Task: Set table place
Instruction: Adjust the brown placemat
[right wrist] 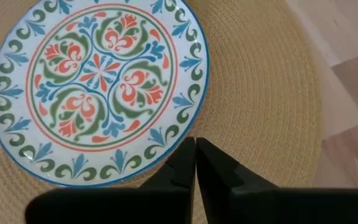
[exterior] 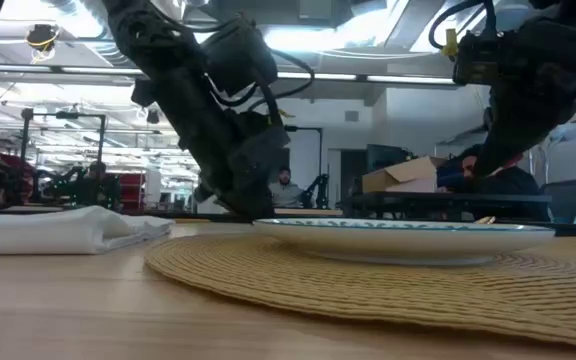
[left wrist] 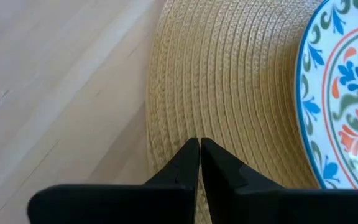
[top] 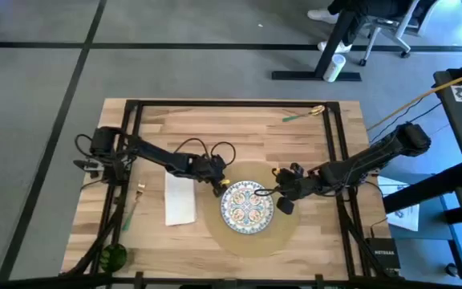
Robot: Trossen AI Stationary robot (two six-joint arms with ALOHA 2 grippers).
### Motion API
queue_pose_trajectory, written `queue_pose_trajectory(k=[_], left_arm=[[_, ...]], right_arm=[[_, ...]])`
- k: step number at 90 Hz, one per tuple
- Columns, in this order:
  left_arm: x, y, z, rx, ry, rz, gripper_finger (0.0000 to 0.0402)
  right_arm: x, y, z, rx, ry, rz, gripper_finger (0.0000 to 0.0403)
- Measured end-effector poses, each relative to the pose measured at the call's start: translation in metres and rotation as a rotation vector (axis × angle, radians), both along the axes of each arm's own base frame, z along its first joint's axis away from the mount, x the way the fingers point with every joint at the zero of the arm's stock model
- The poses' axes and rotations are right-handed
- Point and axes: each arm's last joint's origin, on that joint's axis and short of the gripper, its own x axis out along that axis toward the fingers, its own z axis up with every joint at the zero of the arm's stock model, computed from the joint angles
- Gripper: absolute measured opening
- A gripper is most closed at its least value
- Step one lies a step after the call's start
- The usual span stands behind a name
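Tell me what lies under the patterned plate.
The round tan placemat lies under the plate, showing all around it on the table. The mat's middle is covered by the plate.

lab/office | grey floor, office chair [top: 379, 32], desks, cardboard box [exterior: 400, 176], seated people

The table [top: 295, 136], pale butcher-block planks inside a thin black frame, carries the round tan woven placemat [top: 283, 233] near its front middle. Just left of the mat lies a folded white napkin [top: 180, 199]. A green-handled utensil [top: 301, 115] rests near the far right corner, and a dark green object [top: 112, 257] sits at the front left corner.
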Motion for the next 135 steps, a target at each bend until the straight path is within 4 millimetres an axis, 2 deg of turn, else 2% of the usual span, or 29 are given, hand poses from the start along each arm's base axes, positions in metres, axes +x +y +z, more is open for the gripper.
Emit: queue_pose_trajectory(k=[43,135], left_arm=[[-0.001,0.021,-0.004,0.015,0.026,0.036,0.0000],[-0.004,0.038,-0.002,0.047,0.045,0.042,0.0000]], right_arm=[[0.000,0.000,0.000,0.001,0.002,0.001,0.0000],[0.000,0.000,0.000,0.002,0.003,0.002,0.0000]])
